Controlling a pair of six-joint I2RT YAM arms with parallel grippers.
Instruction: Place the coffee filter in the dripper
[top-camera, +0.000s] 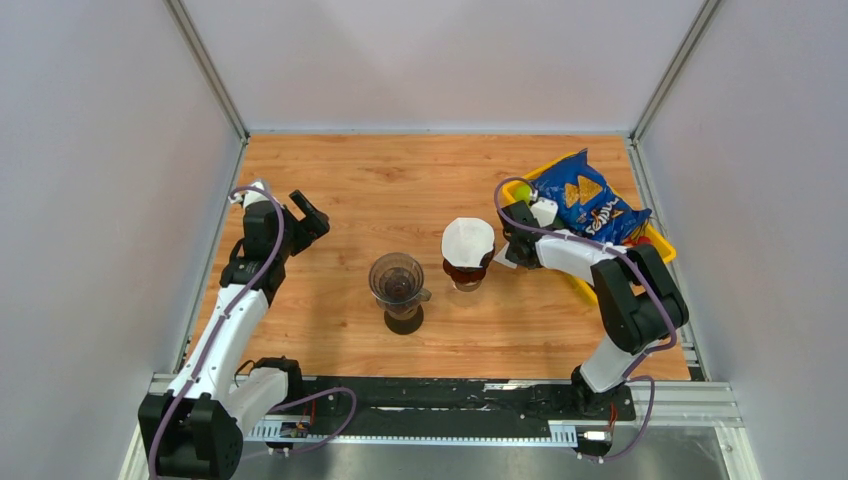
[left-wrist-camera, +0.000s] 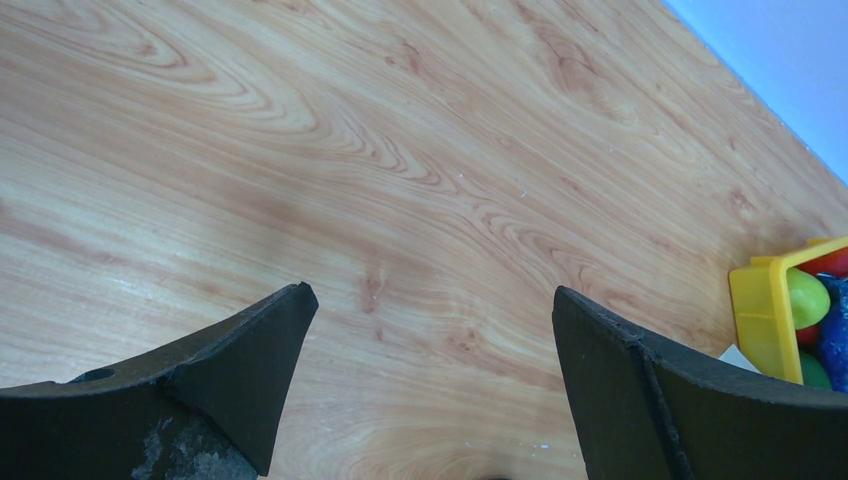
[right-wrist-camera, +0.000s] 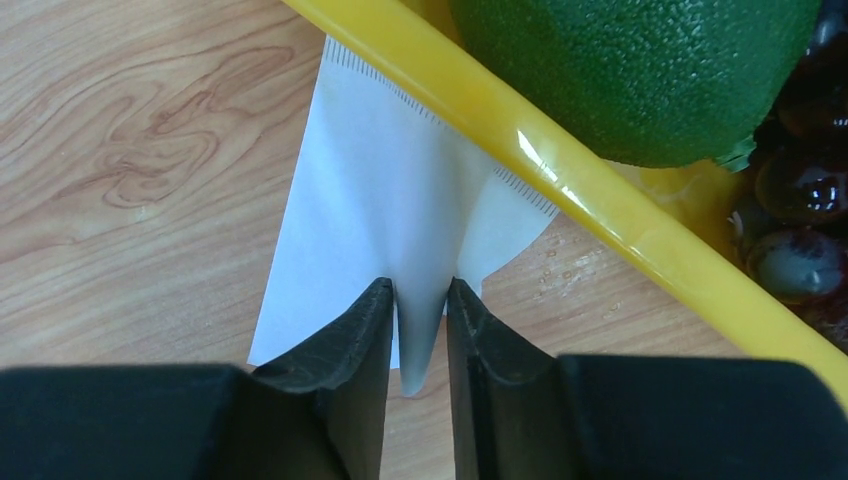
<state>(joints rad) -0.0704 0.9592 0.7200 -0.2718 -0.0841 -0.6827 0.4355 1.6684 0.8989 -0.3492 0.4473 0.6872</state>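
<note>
- Pinching a fold of the coffee filter (right-wrist-camera: 380, 180) between the fingers of my right gripper (right-wrist-camera: 418, 290); the jaws are drawn in close, with the paper creased up between them.
- The filter lies flat on the wood, and its far edge touches the rim of the yellow tray (right-wrist-camera: 520, 140). I come in low from the side away from the tray so the rim does not block my fingers.
- A green fruit (right-wrist-camera: 640, 70) sits inside the tray, just over that rim.
- What I take for the dripper (top-camera: 398, 278), a clear glass piece, stands well off from the tray toward my left arm. A brown glass vessel (top-camera: 467, 268) capped in white paper stands between them.
- My left gripper (left-wrist-camera: 430, 300) hangs wide open over bare wood, far from the tray, holding nothing and leaving the path free.
- Thin paper may slip or tear, so I judge a gentle lift is best.
</note>
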